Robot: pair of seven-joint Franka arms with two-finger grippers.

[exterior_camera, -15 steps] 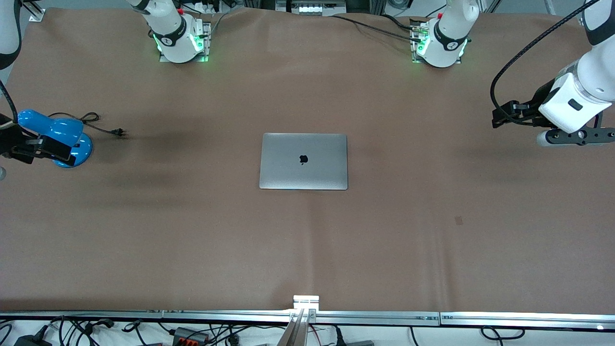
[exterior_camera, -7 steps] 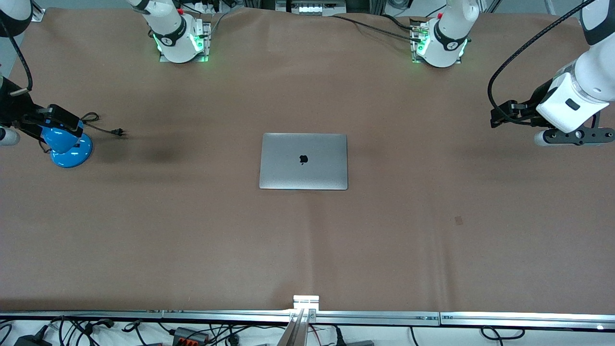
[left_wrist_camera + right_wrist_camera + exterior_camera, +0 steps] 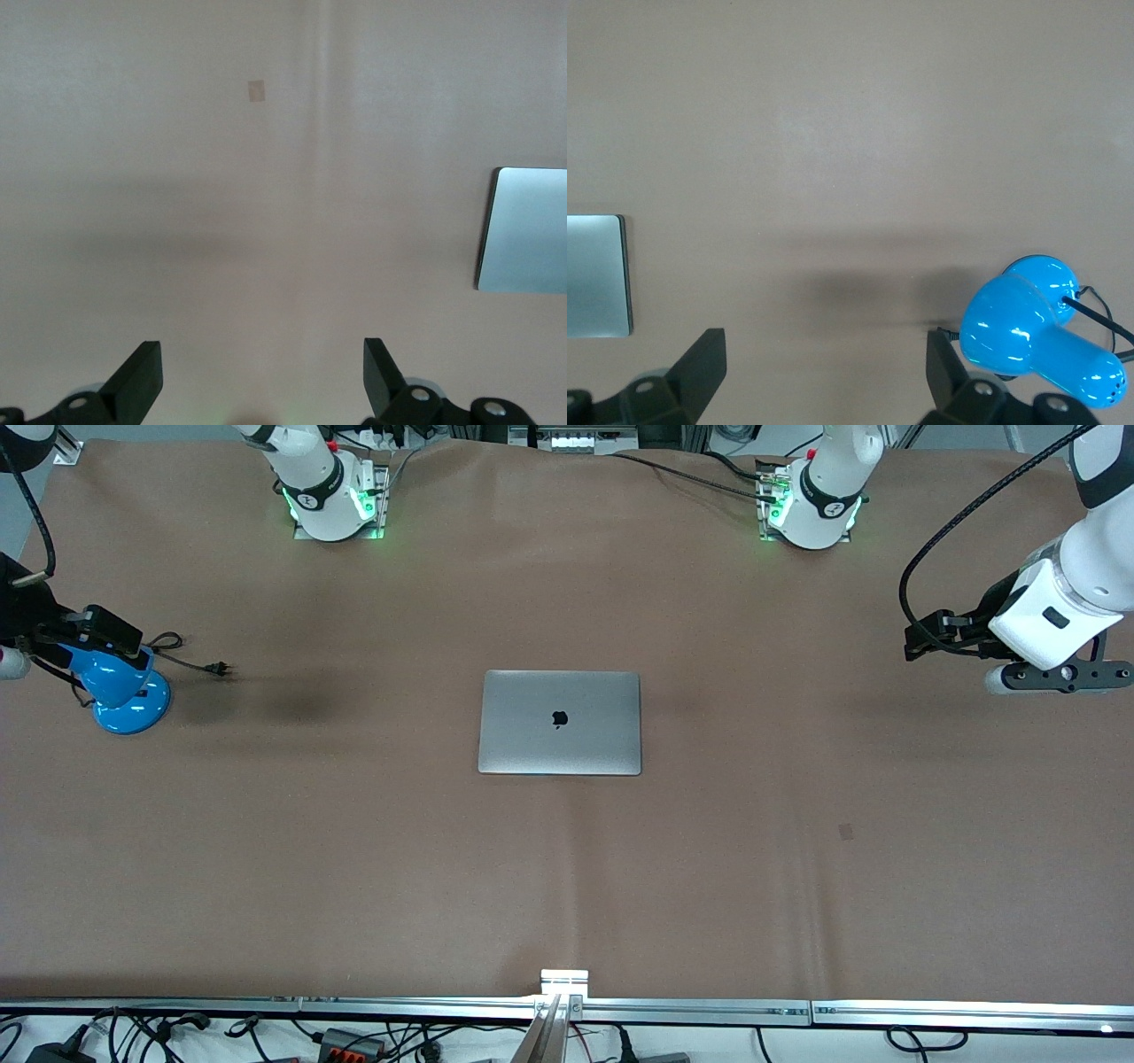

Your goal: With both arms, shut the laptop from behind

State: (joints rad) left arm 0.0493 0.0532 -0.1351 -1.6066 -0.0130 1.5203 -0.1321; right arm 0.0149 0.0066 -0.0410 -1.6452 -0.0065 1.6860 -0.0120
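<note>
While both arms hang out at the ends of the tabletop (image 3: pixel 354 868), the laptop (image 3: pixel 560 723) lies shut and flat at its middle, the grey lid up and the black apple logo (image 3: pixel 559 719) showing at the lid's centre. Nothing touches it.

Taking the laptop as the hub of a clock face in the front view, the left gripper (image 3: pixel 921 640) sits at about 2 o'clock, up in the air over bare brown tabletop at the left arm's end. Its jaws stand wide apart with nothing between them, as the left wrist view (image 3: pixel 261 376) shows; a corner of the laptop (image 3: pixel 524 230) appears in that view, well apart from the fingertips (image 3: pixel 142 376).

The right gripper (image 3: pixel 106 631) sits at about 10 o'clock, over the blue desk lamp (image 3: pixel 124 686) at the right arm's end. Its jaws are likewise spread and hold nothing in the right wrist view (image 3: pixel 824 372), where the lamp's blue head (image 3: pixel 1041 341) lies just beside one fingertip (image 3: pixel 943 363). The lamp's black cord and plug (image 3: pixel 217 668) trail on the tabletop toward the laptop, stopping well short of it.

A small dark patch (image 3: pixel 846 832) marks the tabletop at about 4 o'clock from the laptop, nearer the front camera.
</note>
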